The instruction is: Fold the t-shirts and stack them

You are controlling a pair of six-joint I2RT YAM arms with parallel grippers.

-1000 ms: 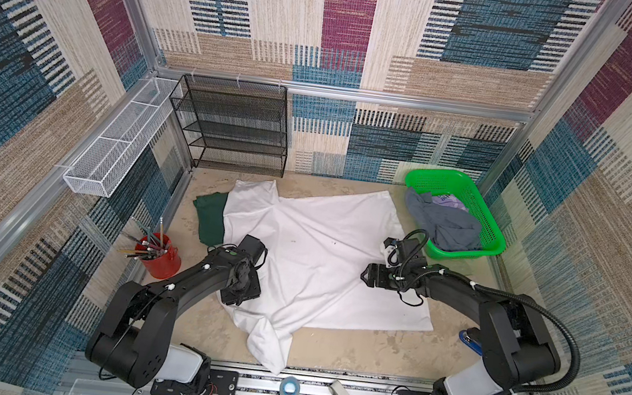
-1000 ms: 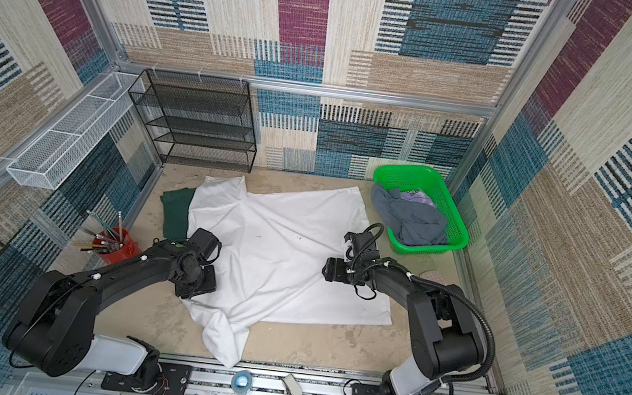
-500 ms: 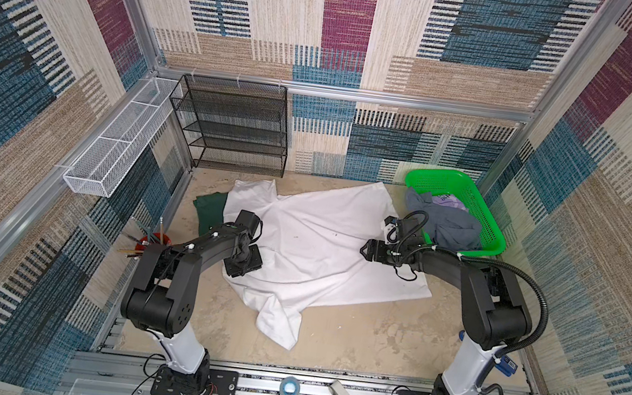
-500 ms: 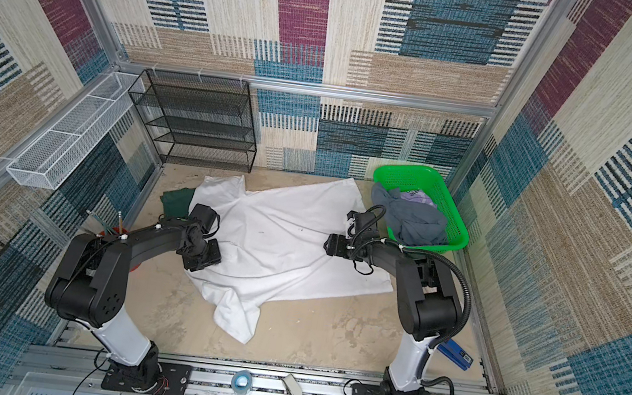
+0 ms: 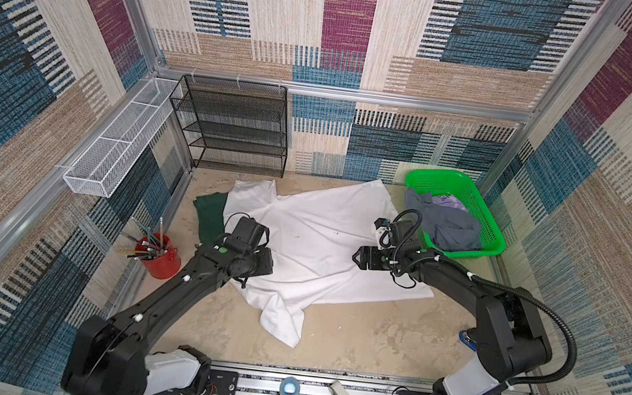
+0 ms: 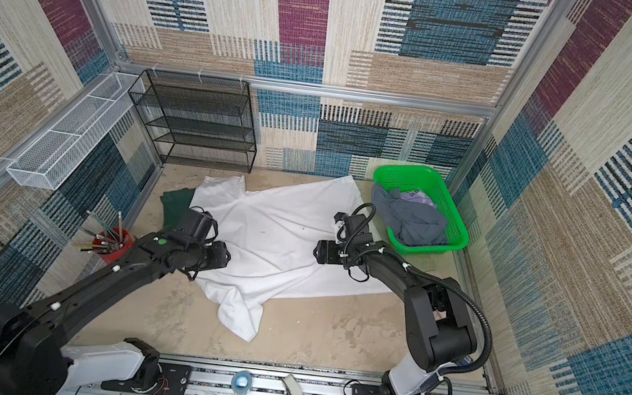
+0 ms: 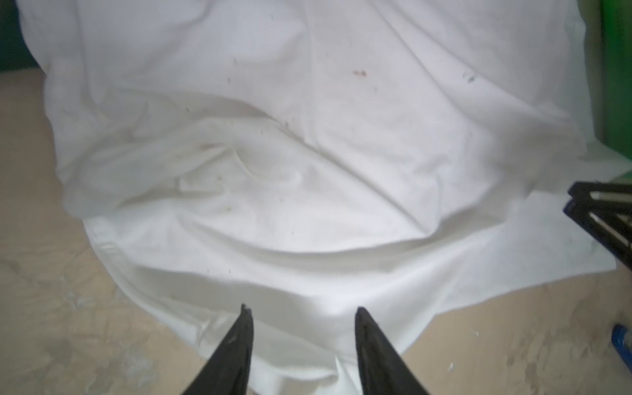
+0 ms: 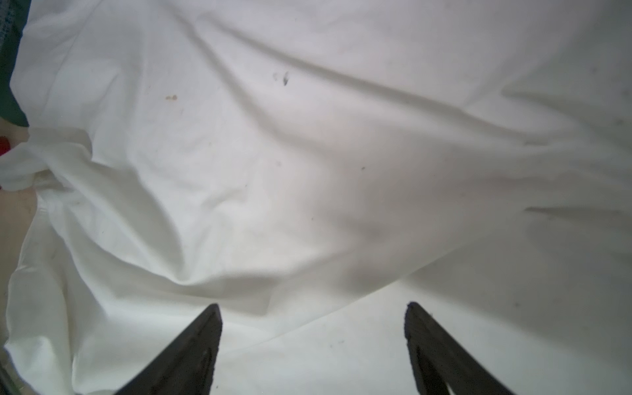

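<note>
A large white t-shirt [image 5: 312,240] [image 6: 279,235] lies spread and wrinkled on the tan floor, one tail trailing toward the front. A dark green t-shirt [image 5: 209,215] [image 6: 175,204] pokes out from under its left edge. The grey t-shirt [image 5: 448,229] [image 6: 416,221] with a lilac patch lies crumpled in the green basket [image 5: 465,255]. My left gripper [image 5: 269,265] [image 7: 302,309] is raised over the white shirt's left side, fingers apart with nothing between them. My right gripper [image 5: 354,258] [image 8: 313,304] stands wide open just above the shirt's right half [image 8: 307,171].
A black mesh rack [image 5: 231,128] stands against the back wall and a white wire basket [image 5: 125,142] hangs on the left wall. A red cup of pencils [image 5: 161,258] sits at the left. A tape roll [image 5: 289,388] rests on the front rail.
The white shirt has slid away from the front edge and its tail lies farther back. Both grippers moved back with it, and both arms have since risen.
</note>
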